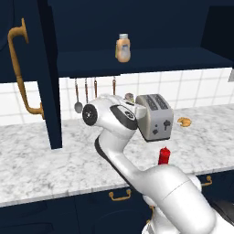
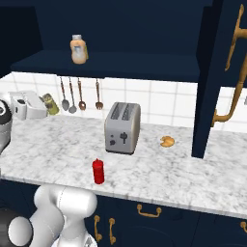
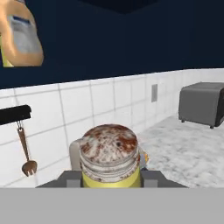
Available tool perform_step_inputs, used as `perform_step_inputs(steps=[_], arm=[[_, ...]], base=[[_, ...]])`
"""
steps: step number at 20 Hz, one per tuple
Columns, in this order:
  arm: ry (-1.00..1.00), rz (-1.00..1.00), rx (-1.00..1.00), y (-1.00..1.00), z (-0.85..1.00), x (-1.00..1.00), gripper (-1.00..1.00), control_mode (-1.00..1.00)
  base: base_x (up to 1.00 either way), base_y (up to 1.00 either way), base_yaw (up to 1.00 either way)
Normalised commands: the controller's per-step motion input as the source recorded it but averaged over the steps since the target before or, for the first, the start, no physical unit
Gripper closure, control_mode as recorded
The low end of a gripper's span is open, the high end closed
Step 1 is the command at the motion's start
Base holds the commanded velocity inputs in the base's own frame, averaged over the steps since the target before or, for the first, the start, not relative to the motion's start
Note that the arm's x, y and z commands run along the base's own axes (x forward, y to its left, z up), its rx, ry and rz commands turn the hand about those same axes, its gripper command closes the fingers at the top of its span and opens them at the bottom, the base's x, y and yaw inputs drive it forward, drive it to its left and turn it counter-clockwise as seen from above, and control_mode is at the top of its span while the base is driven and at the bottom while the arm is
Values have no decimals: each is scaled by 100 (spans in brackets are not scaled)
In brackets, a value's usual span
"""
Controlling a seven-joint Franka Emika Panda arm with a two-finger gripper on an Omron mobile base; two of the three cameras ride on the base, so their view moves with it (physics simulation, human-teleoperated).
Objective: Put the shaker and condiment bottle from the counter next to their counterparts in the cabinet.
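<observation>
The claw (image 3: 111,177) is clenched on the shaker (image 3: 110,155), a yellow-olive cylinder whose speckled silver cap fills the low centre of the hand view, with 1 dark finger at each side of its body. In the right base view the same shaker (image 2: 50,104) hangs above the counter (image 2: 159,173) at the far left, tilted, just ahead of the white hand. In the left base view just its cap (image 1: 129,97) peeks over the wrist, beside the toaster's top.

Up and to the left of the claw, the hand view catches the peach-orange bottle (image 3: 19,37) with its pale label; both base views place it upright on the cabinet (image 1: 137,59) shelf, well above the claw. A hanging fork (image 3: 27,165) on a dark rail sits left of the claw against the white tiles; the right base view shows 4 utensils (image 2: 79,96) on that rail.

The grey toaster (image 3: 202,104) lies mostly hidden behind the shaker in the hand view. The base views add what the hand view lacks: the red condiment bottle (image 2: 98,171) standing on the counter in front of the toaster, well below the claw, a small croissant (image 2: 167,141) beyond the toaster, and the open cabinet door (image 1: 27,73) with its curved brass handle.
</observation>
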Motion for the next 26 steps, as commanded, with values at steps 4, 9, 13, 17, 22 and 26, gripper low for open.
perform_step_inputs(steps=[4, 9, 13, 17, 22, 26], arm=[[0, 24, 0, 13, 53, 0, 100, -100], [0, 28, 0, 20, 50, 0, 100, -100], [0, 27, 0, 24, 61, 0, 100, -100], [0, 19, 0, 27, 76, 0, 100, -100], [1, 7, -4, 21, 63, 3, 100, -100], [9, 0, -8, 19, 18, 33, 100, -100]], base=[[0, 0, 0], [0, 0, 0], [0, 0, 0], [0, 0, 0], [0, 0, 0], [0, 0, 0]])
